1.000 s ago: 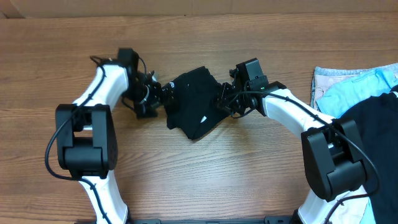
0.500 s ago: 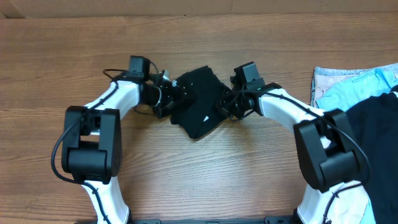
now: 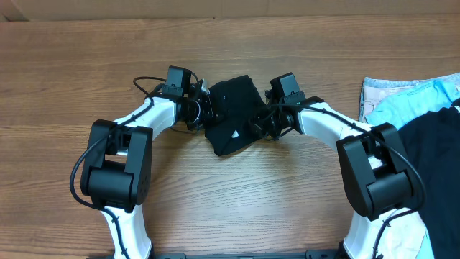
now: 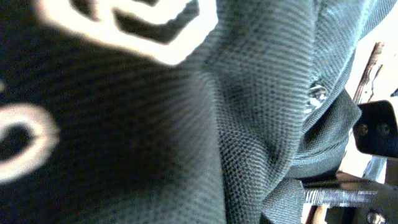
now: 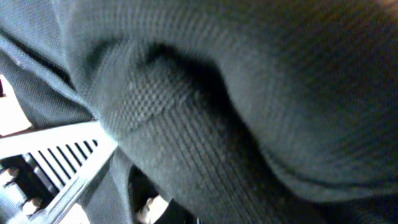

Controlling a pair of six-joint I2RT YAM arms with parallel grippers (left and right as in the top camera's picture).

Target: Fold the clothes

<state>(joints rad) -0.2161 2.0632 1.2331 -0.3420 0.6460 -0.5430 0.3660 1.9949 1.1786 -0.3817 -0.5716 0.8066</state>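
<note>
Tutor: Left gripper (image 3: 203, 111) has swung in from the left to the near edge of the shirt (image 3: 231, 108), its arm folding rightward with it. The shirt, pressed from both sides, sits bunched a little narrower and higher on the table (image 3: 237, 208). Right gripper (image 3: 260, 124) has barely shifted.

Student: Where is the shirt, and how do the jaws stand?

Tutor: Shirt: a crumpled black heap at table centre, between the two grippers and touching both, with its hem tag (image 3: 236, 134) showing near the lower corner. It lies well apart from the blue garment (image 3: 410, 97) and black garment (image 3: 435, 151) at the right edge. Right jaws: closed, with a rolled fold of knit running in beside the finger (image 5: 56, 149), evidently pinched. Left jaws: cannot tell, since cloth fills the left wrist view, with blurred white marks (image 4: 143, 31).

Student: How will it handle?

Tutor: Judged light, limp and stretchy, not fragile. It will sag from any single hold and cling to itself rather than slide. Nothing is folded yet. The best holds are the doubled, firmer parts (hem, shoulder seams or collar), one per gripper and well apart, so the cloth can be drawn flat. A pinch mid-panel would only lift a peak and may catch two layers.
</note>
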